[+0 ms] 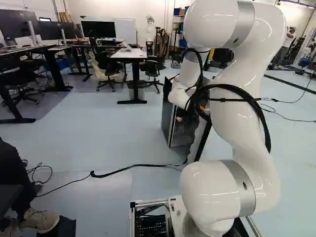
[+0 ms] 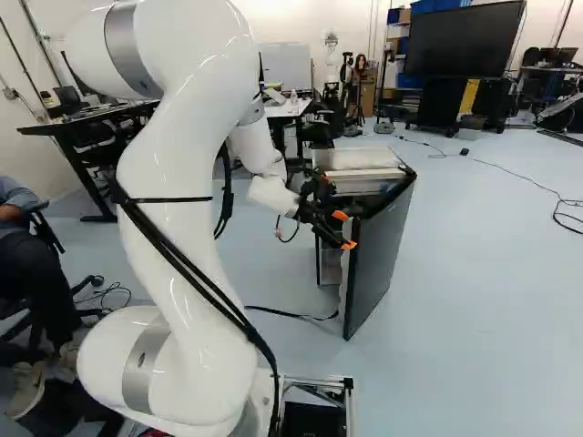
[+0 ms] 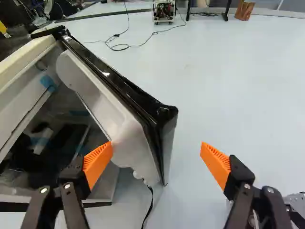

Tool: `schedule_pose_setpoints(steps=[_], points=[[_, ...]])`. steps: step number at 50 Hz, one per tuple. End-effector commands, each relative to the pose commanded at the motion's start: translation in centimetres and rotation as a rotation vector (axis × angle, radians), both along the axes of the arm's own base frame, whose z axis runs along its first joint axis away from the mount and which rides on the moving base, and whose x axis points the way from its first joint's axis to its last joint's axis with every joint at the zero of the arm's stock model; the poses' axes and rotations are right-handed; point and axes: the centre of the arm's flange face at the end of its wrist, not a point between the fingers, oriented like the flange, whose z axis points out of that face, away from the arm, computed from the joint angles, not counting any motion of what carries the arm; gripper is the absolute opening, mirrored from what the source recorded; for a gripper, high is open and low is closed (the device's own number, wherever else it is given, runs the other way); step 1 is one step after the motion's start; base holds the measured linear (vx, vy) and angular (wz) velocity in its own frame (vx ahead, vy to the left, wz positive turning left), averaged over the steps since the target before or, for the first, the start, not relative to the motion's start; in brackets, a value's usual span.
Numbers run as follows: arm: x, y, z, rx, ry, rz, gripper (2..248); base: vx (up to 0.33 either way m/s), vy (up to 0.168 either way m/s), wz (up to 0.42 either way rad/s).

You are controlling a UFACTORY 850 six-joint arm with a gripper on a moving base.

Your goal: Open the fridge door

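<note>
The opening looks mostly done. The fridge (image 2: 360, 182) stands on the floor (image 2: 492, 273), just right of centre in the right base view and behind the arm (image 1: 239, 113) in the left base view. Its door (image 2: 378, 264) is swung well out from the body: its dark outer face shows toward the right of the right base view, and its pale inner lining (image 3: 112, 112) is turned to the interior. There is a broad gap between door and body, and the wrist view looks straight into the dark inside.

The hand (image 3: 156, 155) is open, its two orange pads wide apart and gripping nothing. The door's free edge lies between and ahead of them. One finger is on the inner side, right by the lining, and I can't tell if it touches; the other stands apart, beyond the outer face.

What is left, as I judge it, is perhaps a last push from inside if the door has to go wider; how far its hinge allows can't be told. If this is wide enough, the hand only needs to back off without nudging the door toward shut. A black cable (image 3: 148, 207) runs on the floor close by the door's foot and could snag in a wider swing.
</note>
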Motion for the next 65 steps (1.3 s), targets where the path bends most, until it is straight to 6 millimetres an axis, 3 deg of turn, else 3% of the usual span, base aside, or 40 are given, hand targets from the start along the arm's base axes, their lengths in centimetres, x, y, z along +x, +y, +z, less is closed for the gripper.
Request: schedule_pose_setpoints(steps=[44, 65], points=[[0.2, -2.6, 0.8, -0.107, -0.007, -0.129, 247, 0.0, 0.0, 0.0], [1.5, -6.1, 0.8, -0.109, -0.029, -0.197, 247, 0.0, 0.0, 0.0]])
